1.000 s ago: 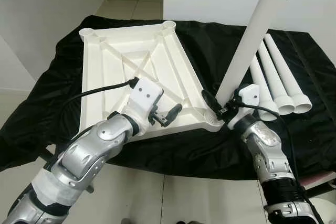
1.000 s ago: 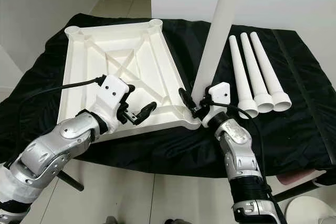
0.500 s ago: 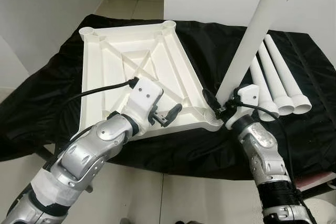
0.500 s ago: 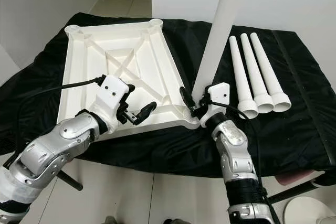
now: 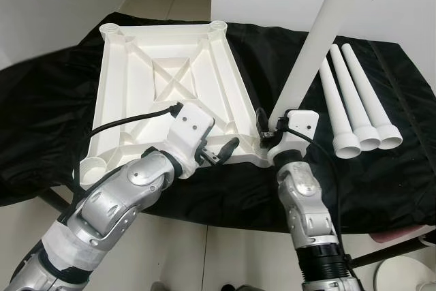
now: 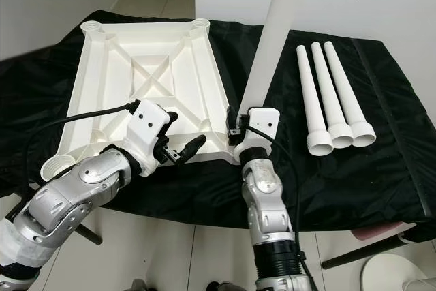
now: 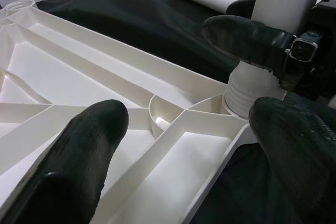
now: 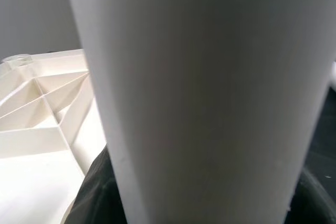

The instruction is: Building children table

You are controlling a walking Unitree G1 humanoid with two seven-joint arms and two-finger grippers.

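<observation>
You have the upturned white tabletop [image 5: 167, 80] on the black cloth [image 5: 381, 168] under your left gripper's [image 5: 219, 154] spread fingers, while your right gripper [image 5: 268, 129] pinches the upright leg [image 5: 317, 42] at its near corner socket.

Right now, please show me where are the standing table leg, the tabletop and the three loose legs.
standing table leg [image 5: 320, 39], left eye view, middle of its shaft
tabletop [image 5: 129, 93], left eye view, ribbed underside
three loose legs [image 6: 330, 93], right eye view, middle leg's shaft
</observation>
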